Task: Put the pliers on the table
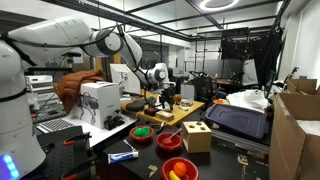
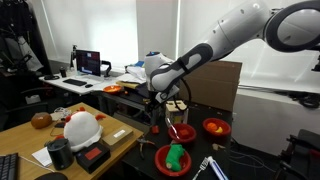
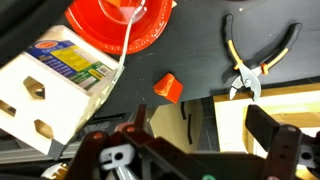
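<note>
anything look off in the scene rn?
Nothing spilled or damaged. The pliers lie flat on the black table, free of the gripper, whose jaws stand open. Only a small orange block lies loose near the red bowl.

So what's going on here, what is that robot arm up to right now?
The robot arm hovers over the black table. In the wrist view its gripper is open and holds nothing. The pliers lie flat on the table top, apart from the gripper, with their nose near the edge of a light wooden board. A red bowl, a small orange block and a box with holes sit close by. The pliers appear to be on the table already.
</note>
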